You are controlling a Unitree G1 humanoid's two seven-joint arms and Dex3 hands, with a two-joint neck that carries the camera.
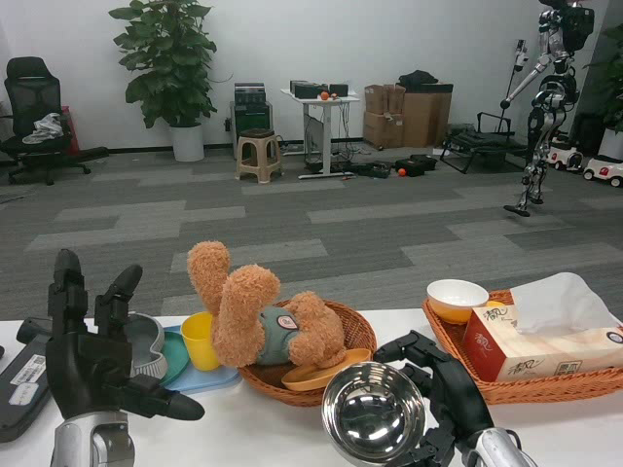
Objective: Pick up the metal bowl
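The shiny metal bowl (373, 411) is near the table's front edge at centre, tilted so its inside faces me. My right hand (445, 389) grips its right rim, with fingers curling over the top and under the lower edge. My left hand (88, 365) is raised at the left above the table, fingers apart and holding nothing.
Just behind the bowl, a round wicker basket (356, 321) holds a brown teddy bear (263, 316) and an orange plate (316, 375). A yellow cup (199, 339), a blue plate (200, 379) and a grey bowl (146, 342) stand to the left. At right, a wicker tray (506, 389) carries a tissue box (531, 341) and a small bowl (457, 297).
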